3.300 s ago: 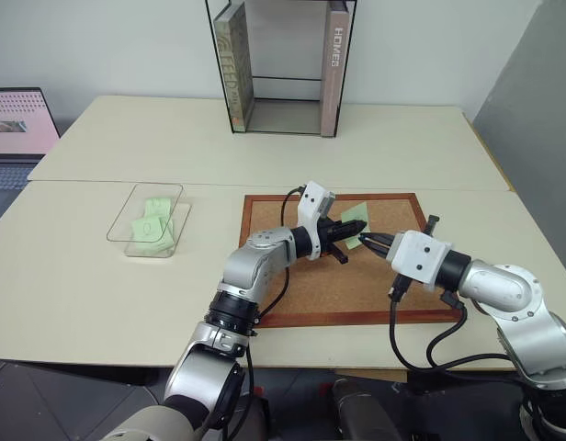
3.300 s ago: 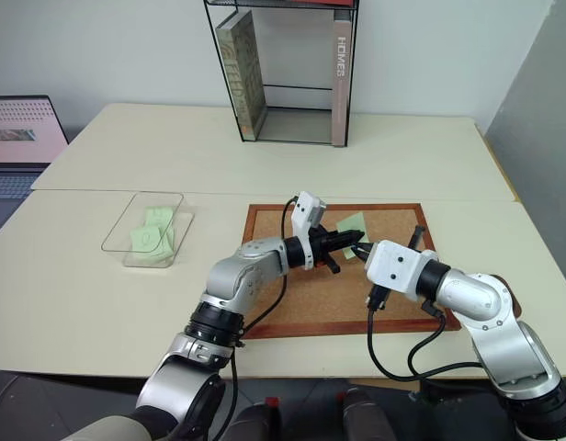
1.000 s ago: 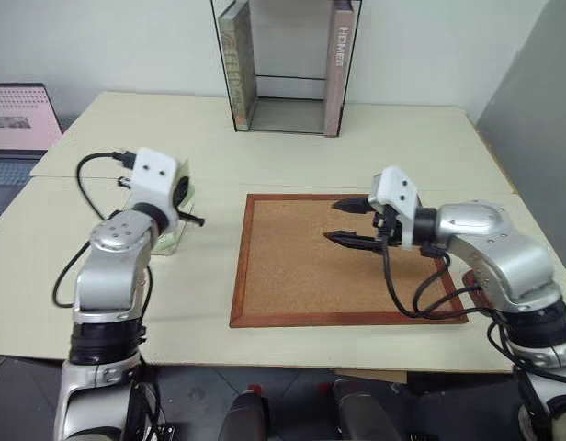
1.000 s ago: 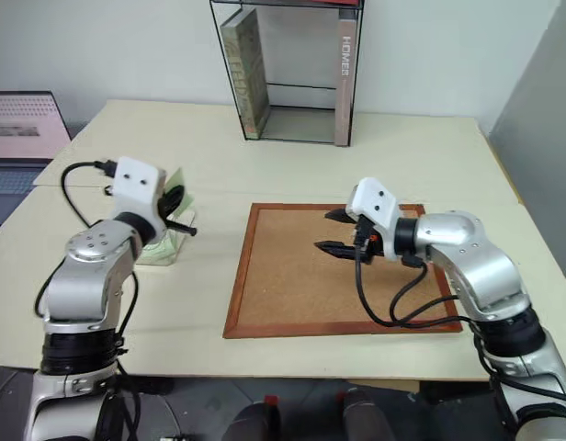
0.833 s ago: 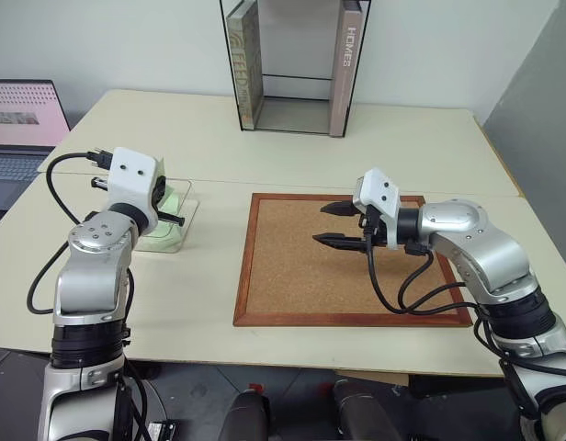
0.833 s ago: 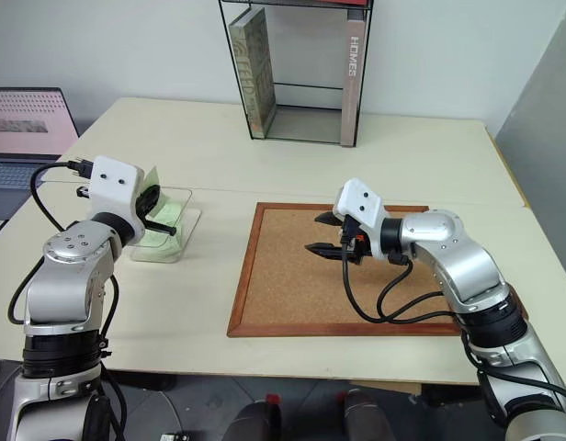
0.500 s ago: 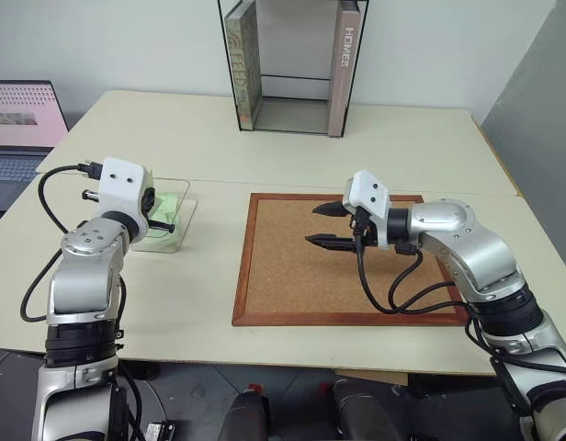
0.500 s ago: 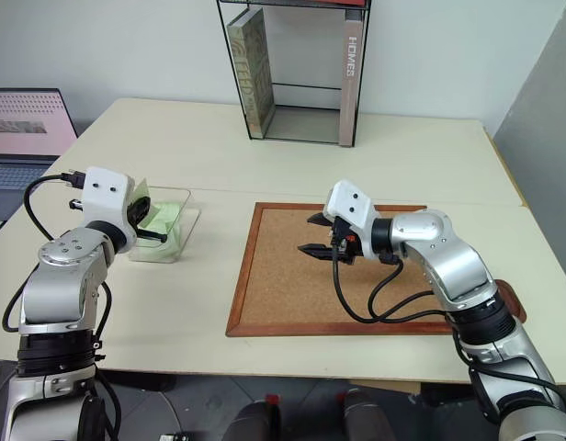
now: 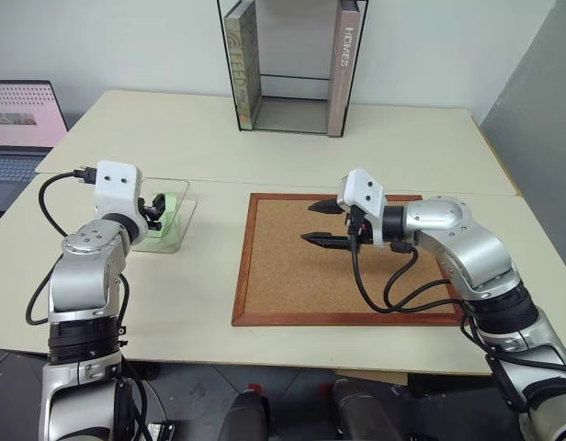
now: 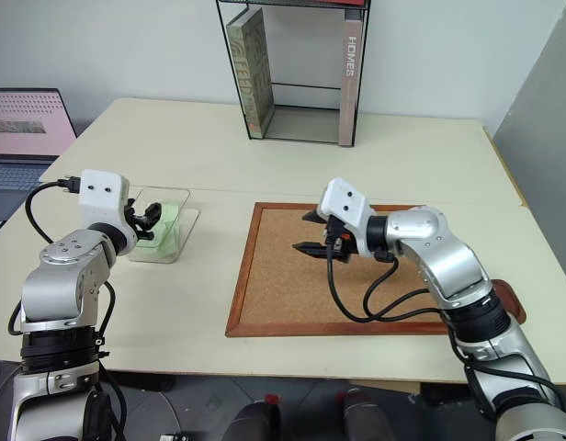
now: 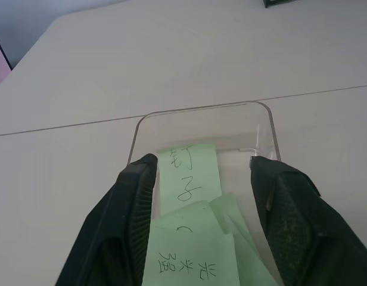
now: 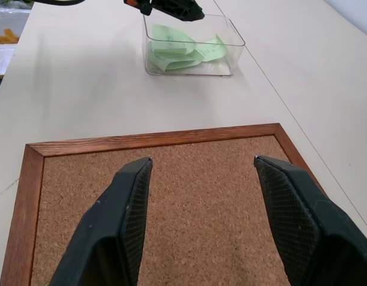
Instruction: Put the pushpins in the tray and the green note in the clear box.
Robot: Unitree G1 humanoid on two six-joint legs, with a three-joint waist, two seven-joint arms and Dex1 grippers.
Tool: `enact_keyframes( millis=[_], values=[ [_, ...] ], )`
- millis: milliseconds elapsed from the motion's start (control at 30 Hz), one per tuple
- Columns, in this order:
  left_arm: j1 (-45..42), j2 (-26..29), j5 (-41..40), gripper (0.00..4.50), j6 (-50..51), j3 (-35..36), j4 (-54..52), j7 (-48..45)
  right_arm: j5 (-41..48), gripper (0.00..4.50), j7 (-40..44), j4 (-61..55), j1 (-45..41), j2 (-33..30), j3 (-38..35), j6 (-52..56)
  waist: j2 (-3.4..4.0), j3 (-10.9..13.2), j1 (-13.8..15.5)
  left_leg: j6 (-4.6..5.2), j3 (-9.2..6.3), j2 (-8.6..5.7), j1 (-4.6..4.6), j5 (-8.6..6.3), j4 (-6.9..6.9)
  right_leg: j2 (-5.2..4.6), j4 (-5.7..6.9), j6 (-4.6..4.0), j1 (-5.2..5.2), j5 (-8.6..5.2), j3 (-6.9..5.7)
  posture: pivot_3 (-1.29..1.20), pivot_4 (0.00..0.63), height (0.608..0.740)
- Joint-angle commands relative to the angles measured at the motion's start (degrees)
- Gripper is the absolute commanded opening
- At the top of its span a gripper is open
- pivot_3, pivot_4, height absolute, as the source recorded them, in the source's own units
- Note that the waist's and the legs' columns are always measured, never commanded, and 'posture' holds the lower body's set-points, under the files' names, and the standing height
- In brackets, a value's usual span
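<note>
Handwritten green notes [image 11: 186, 179] in clear box [image 11: 264, 122]

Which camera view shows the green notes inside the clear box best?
The left wrist view: the green notes lie close up in the clear box, with their handwriting readable. The right wrist view shows them small and far. The eye views show a green patch partly behind the left gripper.

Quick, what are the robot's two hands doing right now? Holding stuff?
Left hand: open, holding nothing, over the clear box of green notes.
Right hand: open, holding nothing, over the cork board.
</note>
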Motion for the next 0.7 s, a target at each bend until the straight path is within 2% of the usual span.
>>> enact_keyframes(
  millis=[33, 167, 500, 700],
  values=[
    [-0.73, 1.02, -0.01, 3.46, 0.3, 1.34, -3.18, 0.78, -0.26, 2.9, 0.52, -0.23, -1.63, 0.29, -0.86, -1.6, 0.0, 0.0, -0.01, 0.0, 0.0, 0.0, 0.0, 0.0, 0.0, 0.0, 0.0, 0.0, 0.0, 0.0, 0.0, 0.0, 0.15, 0.74],
    [0.1, 1.32, -0.25, 4.28, 0.77, 1.16, -4.64, 0.16, -0.26, 2.9, 0.65, 0.79, -2.01, 0.86, -0.97, -2.5, 0.0, 0.0, -0.01, 0.0, 0.0, 0.0, 0.0, 0.0, 0.0, 0.0, 0.0, 0.0, 0.0, 0.0, 0.0, 0.0, 0.15, 0.74],
    [1.68, 1.07, -0.16, 4.28, 1.71, 0.73, -10.8, 0.31, 1.7, 2.9, 0.72, -1.21, -0.79, -0.13, -4.02, -3.21, 0.0, 0.0, -0.03, 0.0, 0.02, 0.0, -0.02, 0.0, -0.01, -0.01, -0.01, -0.21, -0.02, 0.13, 0.01, 0.0, 0.15, 0.74],
    [-1.18, -2.36, -5.08, 4.28, -0.22, 0.26, -12.11, -2.54, 6.31, 2.9, -0.55, -7.83, 2.9, -2.72, -10.37, 1.2, -0.01, 0.0, 0.26, 0.0, 0.0, -0.01, -0.03, 0.0, 0.01, -0.01, -0.01, -0.2, 0.0, 0.12, -0.01, 0.0, 0.15, 0.74]
  ],
)
